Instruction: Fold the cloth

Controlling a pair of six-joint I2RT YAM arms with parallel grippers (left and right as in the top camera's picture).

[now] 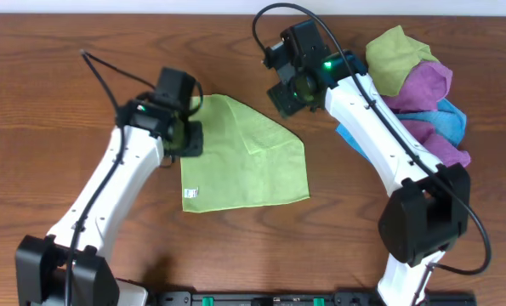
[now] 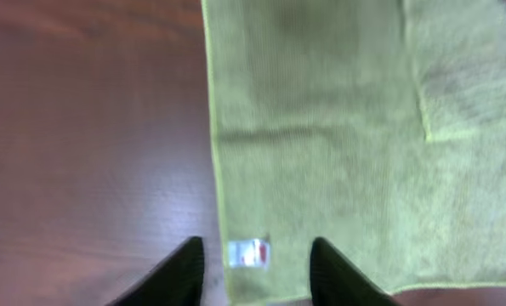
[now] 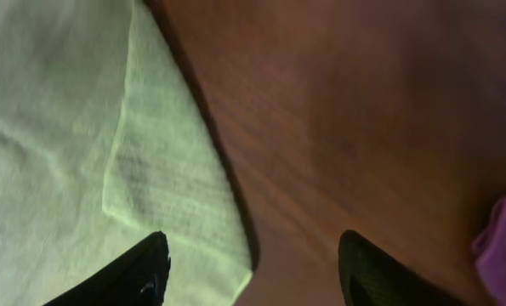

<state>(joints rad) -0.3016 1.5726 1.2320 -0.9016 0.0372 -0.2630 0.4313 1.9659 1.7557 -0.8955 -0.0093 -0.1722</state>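
A lime green cloth [image 1: 244,157] lies flat on the wooden table, its upper right corner folded in over itself. A white tag [image 1: 191,194] sits at its lower left corner. My left gripper [image 1: 187,138] is open and empty over the cloth's left edge. In the left wrist view its fingers [image 2: 254,270] straddle the tag [image 2: 248,253] and the cloth [image 2: 338,127]. My right gripper [image 1: 285,95] is open and empty above the table, just past the cloth's upper right. In the right wrist view its fingers [image 3: 253,272] straddle the folded edge of the cloth [image 3: 65,127].
A pile of other cloths [image 1: 418,85], green, purple and blue, lies at the back right beside the right arm. A purple corner of it shows in the right wrist view [image 3: 503,238]. Bare wood [image 1: 57,102] surrounds the cloth.
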